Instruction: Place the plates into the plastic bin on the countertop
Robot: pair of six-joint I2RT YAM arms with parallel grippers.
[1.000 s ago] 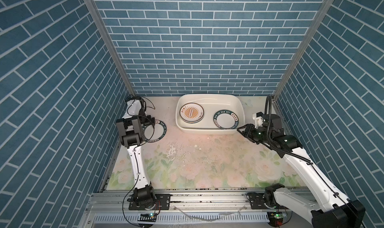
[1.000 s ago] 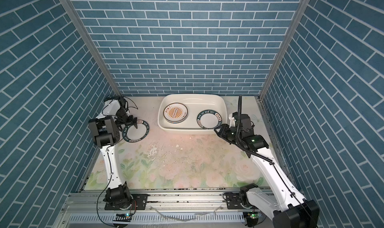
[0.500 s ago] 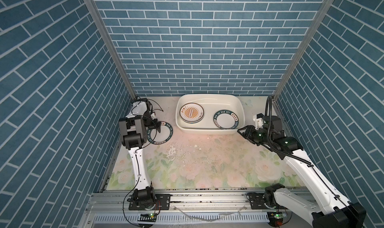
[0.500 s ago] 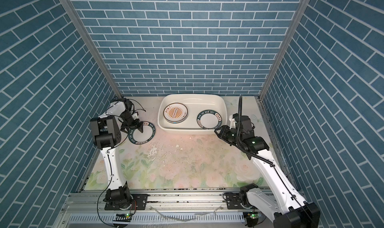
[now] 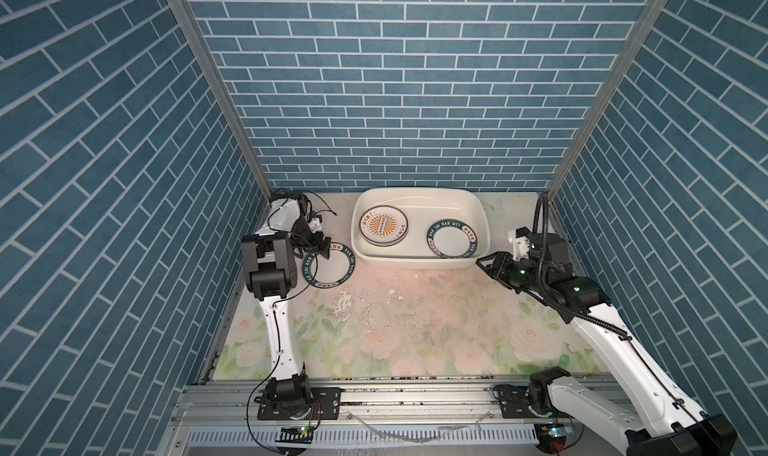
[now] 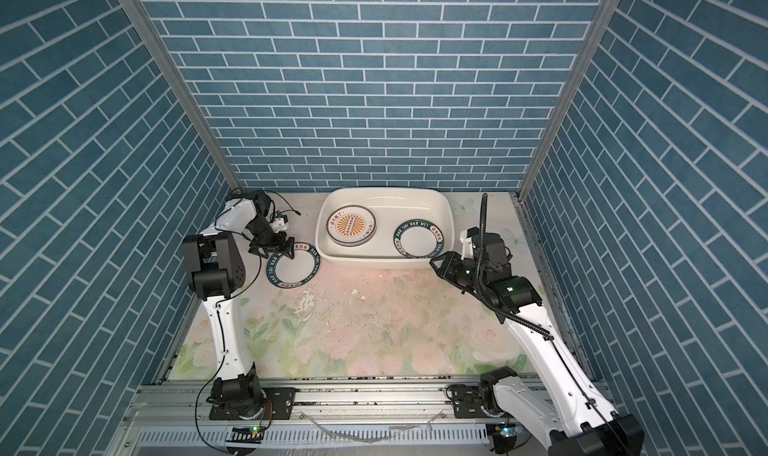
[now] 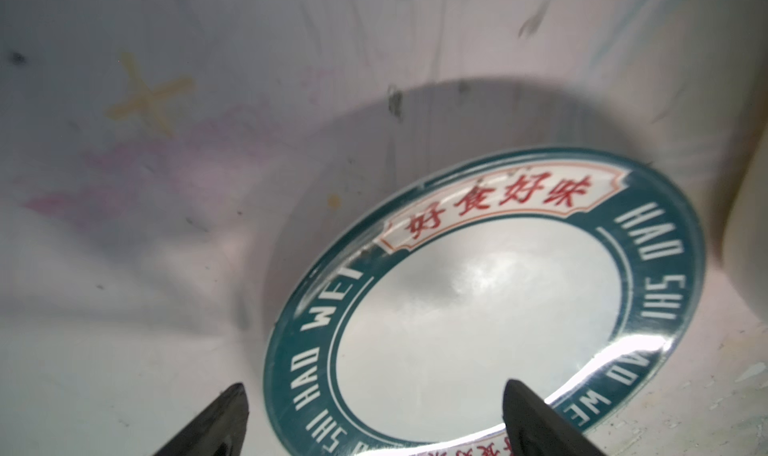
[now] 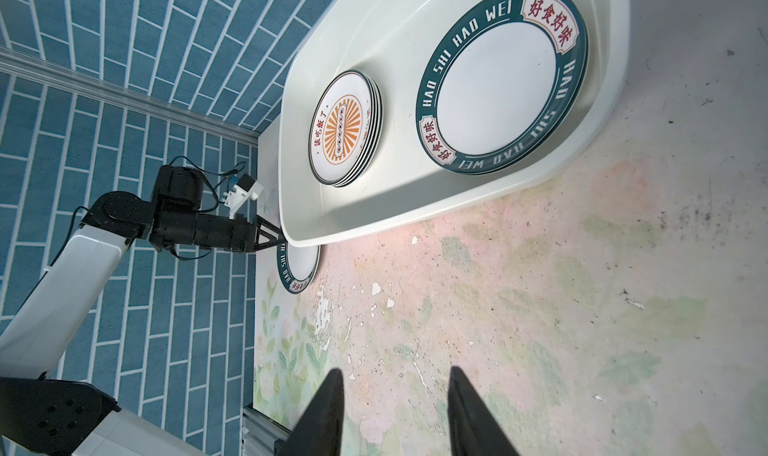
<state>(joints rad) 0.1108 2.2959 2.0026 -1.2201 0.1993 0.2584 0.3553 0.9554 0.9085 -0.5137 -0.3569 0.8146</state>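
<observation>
Left gripper [image 7: 374, 385] wide open, straddling rim of teal-band plate [image 7: 478, 329]; contact unclear. Right gripper [image 8: 395, 370] half open, empty. Sunburst stack [image 5: 383, 225] count in bin [image 5: 415, 261] unreadable.

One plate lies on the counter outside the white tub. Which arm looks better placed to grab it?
Left, probably. The left gripper hangs open over the teal-banded plate; the right gripper, empty, sits in front of the bin's right end.
</observation>
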